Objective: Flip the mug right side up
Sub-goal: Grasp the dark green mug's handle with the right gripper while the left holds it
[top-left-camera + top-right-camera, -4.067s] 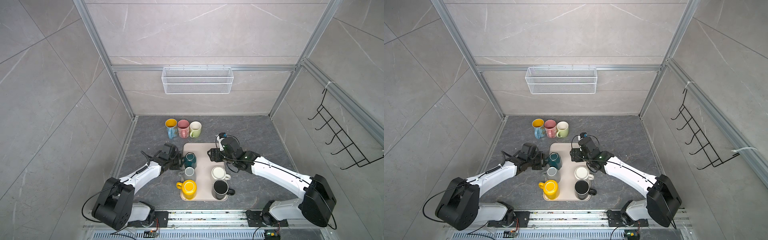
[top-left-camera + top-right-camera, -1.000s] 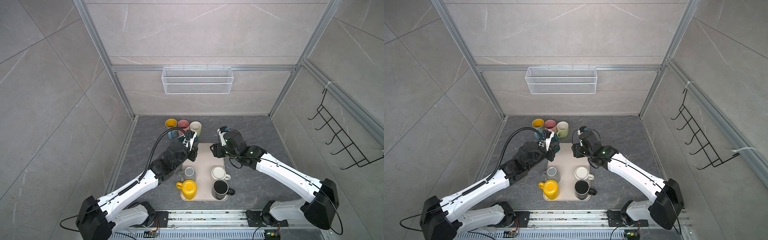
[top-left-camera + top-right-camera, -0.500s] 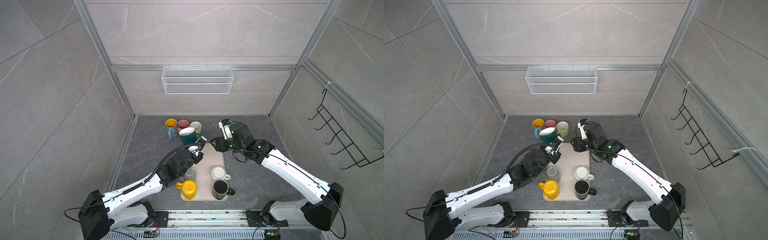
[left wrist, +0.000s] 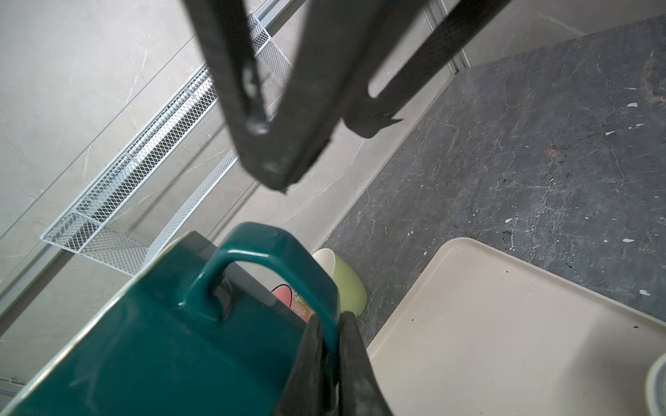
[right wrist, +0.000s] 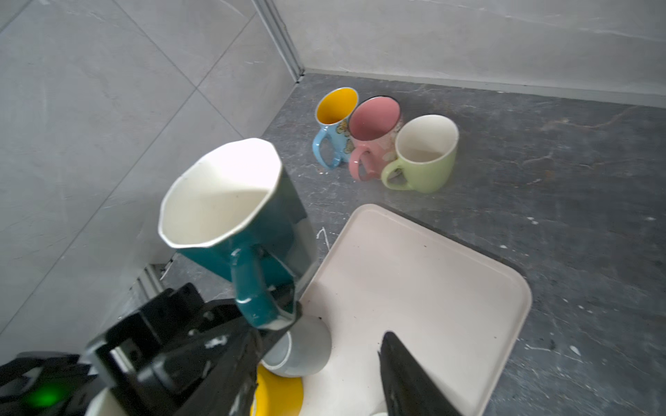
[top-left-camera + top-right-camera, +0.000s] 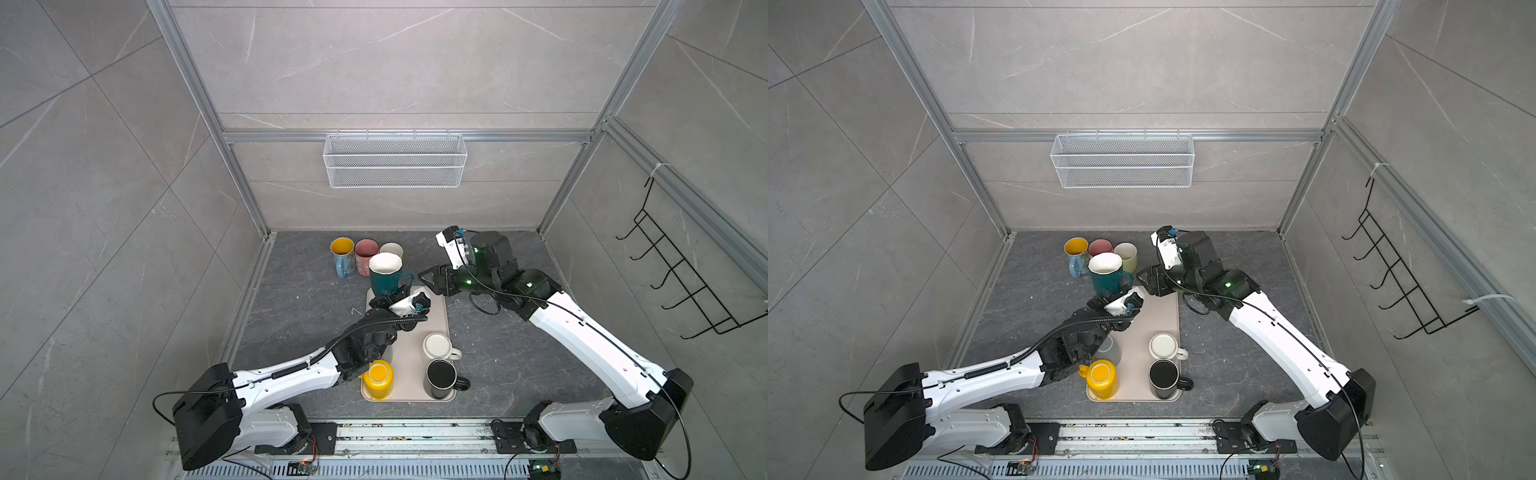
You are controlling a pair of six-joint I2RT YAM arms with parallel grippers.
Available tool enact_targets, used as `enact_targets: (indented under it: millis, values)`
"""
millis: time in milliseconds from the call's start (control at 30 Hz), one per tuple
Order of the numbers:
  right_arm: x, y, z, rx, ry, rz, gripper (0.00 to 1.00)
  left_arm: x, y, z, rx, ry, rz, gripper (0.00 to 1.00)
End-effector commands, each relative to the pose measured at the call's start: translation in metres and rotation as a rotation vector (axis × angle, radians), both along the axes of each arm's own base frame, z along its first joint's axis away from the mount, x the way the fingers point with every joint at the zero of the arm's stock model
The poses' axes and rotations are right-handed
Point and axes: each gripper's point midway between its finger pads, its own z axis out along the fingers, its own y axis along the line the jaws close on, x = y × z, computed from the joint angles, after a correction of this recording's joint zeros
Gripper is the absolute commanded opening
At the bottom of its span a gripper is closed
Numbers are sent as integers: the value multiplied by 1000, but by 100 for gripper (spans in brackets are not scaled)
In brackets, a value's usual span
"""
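Observation:
The dark teal mug (image 6: 386, 277) (image 6: 1106, 277) hangs in the air over the far end of the beige tray (image 6: 436, 316), its white inside facing up and its body leaning a little. My left gripper (image 6: 400, 293) (image 4: 329, 320) is shut on the mug's handle (image 5: 252, 288) from below. In the left wrist view the teal handle (image 4: 274, 248) runs down between the two black fingers (image 4: 355, 360). My right gripper (image 6: 430, 280) (image 6: 1146, 279) stands open just right of the mug, with nothing between its fingers (image 5: 407, 374) and apart from the mug.
A blue mug (image 6: 343, 254), a pink mug (image 6: 365, 255) and a green mug (image 6: 392, 249) stand upright behind the tray. On the tray are a grey mug (image 5: 306, 345), a yellow mug (image 6: 380, 376), a white mug (image 6: 436, 347) and a black mug (image 6: 441, 374). A wire basket (image 6: 395, 166) hangs on the back wall.
My left wrist has rolled over, which turned the teal mug mouth-up, and has shifted slightly right. My right gripper has pulled back toward the rear and narrowed a little.

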Motion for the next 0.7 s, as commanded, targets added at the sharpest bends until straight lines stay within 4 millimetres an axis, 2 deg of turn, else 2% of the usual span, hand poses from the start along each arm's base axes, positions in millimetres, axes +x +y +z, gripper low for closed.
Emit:
enact_targets:
  millis: [0, 300, 667]
  values:
    - [-11, 16, 1, 15, 21, 134, 55, -1, 3, 52, -89, -169, 22, 0]
    - [-15, 26, -6, -4, 44, 216, 54, -5, -5, 45, -29, -181, -24, 0]
    - [-11, 29, -17, -21, 82, 221, 41, -10, -12, 49, -37, -188, -73, 0]
